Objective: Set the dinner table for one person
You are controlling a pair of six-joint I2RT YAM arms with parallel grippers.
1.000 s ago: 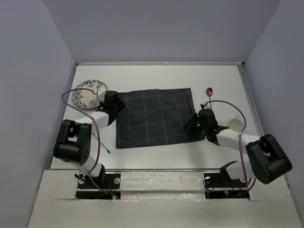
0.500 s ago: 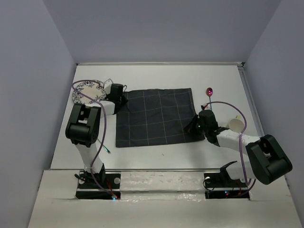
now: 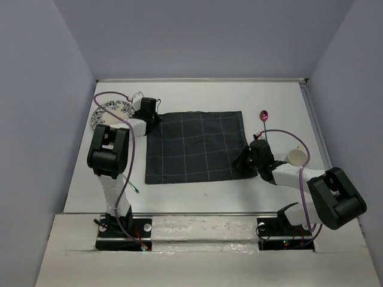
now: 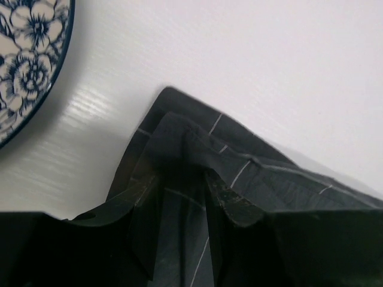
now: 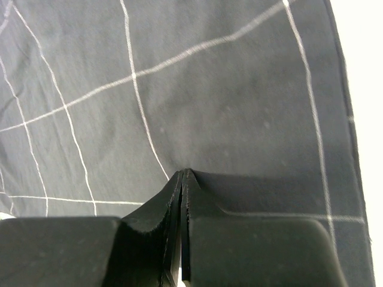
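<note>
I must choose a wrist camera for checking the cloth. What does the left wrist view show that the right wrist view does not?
Only left wrist: the flowered plate rim, and a cloth corner bunched up at the open left gripper. Only right wrist: flat cloth with grid lines, the right gripper closed, its tips at it. Both: the cloth and some white table.

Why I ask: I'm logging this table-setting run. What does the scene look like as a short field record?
dinner table: white, lavender walls around it
cloth: dark with a pale grid, spread mid-table
left pincer: open at the cloth's far-left corner, which is bunched
right pincer: shut, tips at the cloth near its right edge; grip unclear
plate: floral, on the table left of the cloth
spoon: right of the cloth, far side
cup: right of the cloth, beside the right arm
</note>
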